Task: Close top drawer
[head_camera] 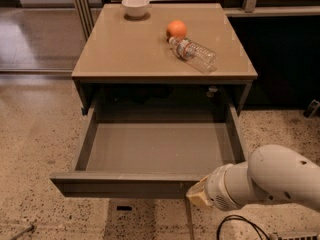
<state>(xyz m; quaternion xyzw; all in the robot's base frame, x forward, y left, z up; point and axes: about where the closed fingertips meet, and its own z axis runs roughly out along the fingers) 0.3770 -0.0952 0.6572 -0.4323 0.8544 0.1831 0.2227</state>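
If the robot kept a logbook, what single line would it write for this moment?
task: close top drawer | drawer: open, pulled out | gripper: at its front, right of middle

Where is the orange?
In the camera view, the orange sits on the cabinet top, right of centre toward the back, beside the cap end of the lying bottle. The tool is at the front of the open top drawer, right side.

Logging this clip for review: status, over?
Hand low, at right end of top drawer front. Drawer wide open, not yet closed. Nothing seen inside blocking it.
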